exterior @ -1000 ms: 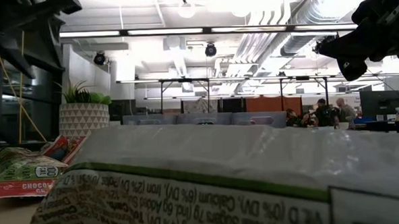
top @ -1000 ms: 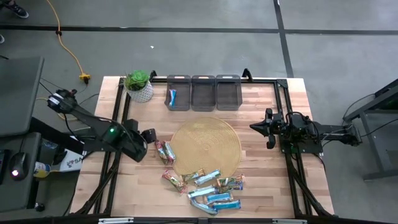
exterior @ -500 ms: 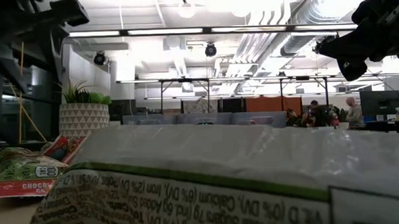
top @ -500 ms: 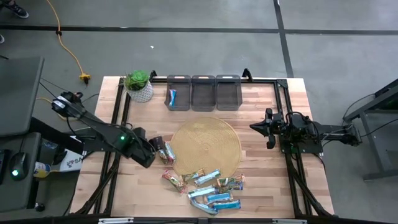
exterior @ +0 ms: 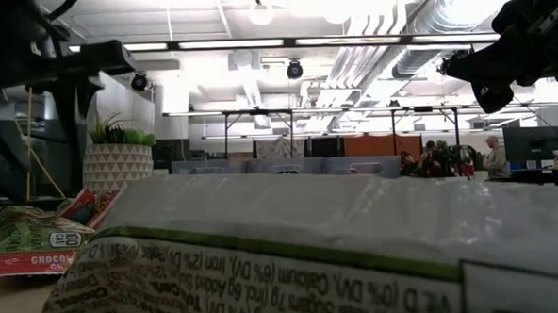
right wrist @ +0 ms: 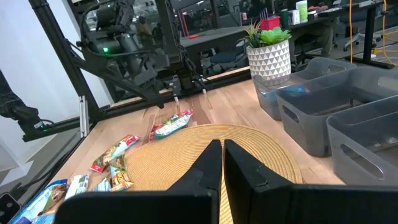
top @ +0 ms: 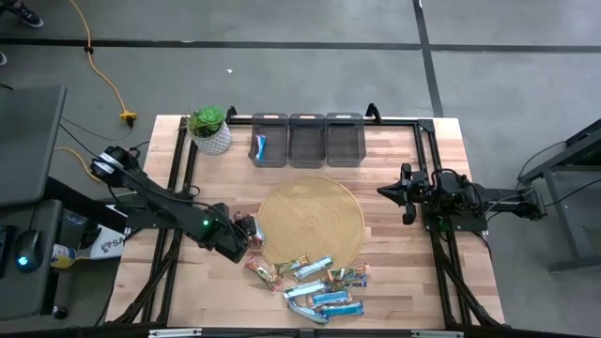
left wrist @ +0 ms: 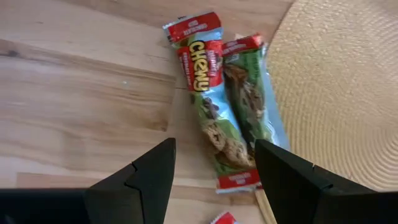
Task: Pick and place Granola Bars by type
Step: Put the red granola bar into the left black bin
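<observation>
As the left gripper (left wrist: 211, 180) has moved in beside the woven mat (top: 315, 222), jaws open, over two red-and-green bars (left wrist: 227, 106) (right gripper (right wrist: 221, 163) closed, waiting), pickup seems imminent.

Grey concrete floor (top: 282, 75) with dark seam lines is surrounding the wooden table (top: 394, 282). Beyond the grippers, ceiling strip lights (exterior: 283, 41) are glowing over pale ducts (exterior: 415, 37) and 1 long row of desks (exterior: 289, 165).
</observation>
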Robot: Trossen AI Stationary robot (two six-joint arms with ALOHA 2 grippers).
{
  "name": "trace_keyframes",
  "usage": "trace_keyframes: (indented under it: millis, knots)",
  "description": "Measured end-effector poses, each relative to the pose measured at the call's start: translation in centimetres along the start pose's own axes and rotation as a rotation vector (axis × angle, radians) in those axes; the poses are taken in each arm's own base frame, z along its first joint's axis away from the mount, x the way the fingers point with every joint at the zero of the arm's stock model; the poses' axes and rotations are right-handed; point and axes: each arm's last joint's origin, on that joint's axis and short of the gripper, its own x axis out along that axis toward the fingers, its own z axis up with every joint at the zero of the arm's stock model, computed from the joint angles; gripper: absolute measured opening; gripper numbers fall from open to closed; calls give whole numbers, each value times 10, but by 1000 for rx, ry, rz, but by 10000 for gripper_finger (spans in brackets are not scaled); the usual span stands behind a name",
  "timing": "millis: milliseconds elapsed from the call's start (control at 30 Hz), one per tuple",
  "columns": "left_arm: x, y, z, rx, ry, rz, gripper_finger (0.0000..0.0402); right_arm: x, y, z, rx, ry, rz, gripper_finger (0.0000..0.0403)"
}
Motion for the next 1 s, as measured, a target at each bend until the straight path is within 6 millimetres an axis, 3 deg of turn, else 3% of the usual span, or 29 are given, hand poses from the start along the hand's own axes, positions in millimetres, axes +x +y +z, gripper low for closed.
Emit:
trace_keyframes:
  millis: [333, 1000]
  knots:
    - [43, 10, 7, -98, 56, -79, 216, 0, 0, 0, 0, 0, 0, 0]
    - [55, 15, 22, -128, 31, -25, 216, 0, 0, 0, 0, 0, 0, 0]
